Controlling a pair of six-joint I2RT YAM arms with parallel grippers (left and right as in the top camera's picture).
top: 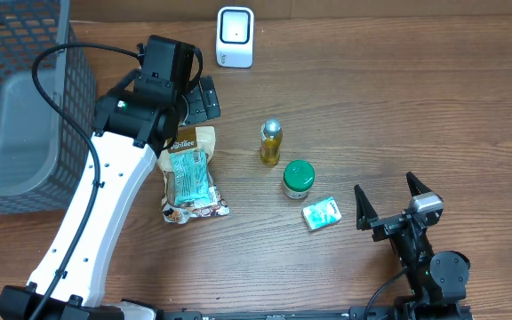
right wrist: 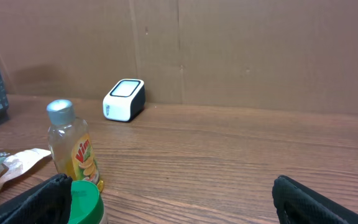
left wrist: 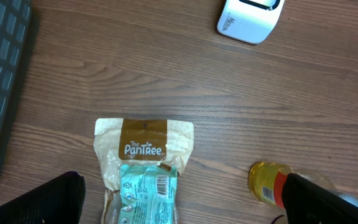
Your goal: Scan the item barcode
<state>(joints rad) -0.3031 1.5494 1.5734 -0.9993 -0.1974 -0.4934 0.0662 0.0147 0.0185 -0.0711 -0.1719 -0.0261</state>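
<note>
Pouch [left wrist: 143, 158] flat on bench [left wrist: 260, 106], below and between left jaws, which are spread wide and hold nothing; its long axis runs crosswise to the line joining the two fingers [left wrist: 42, 199], barcode [left wrist: 161, 183] face up. Scanner [left wrist: 249, 18] lies ahead of left jaws. Right jaws, also spread and empty, sit well apart, so left arm is judged nearer

Wood table [top: 372, 107]; glossy, perhaps plastic pouch [top: 189, 175]

Pouch brand: "The PanTRee", white letters on the brown band of the beige paper pouch [left wrist: 143, 144]
Bottle label: "Vim", red, on the clear silver-capped bottle of yellow liquid [right wrist: 73, 151]
</note>
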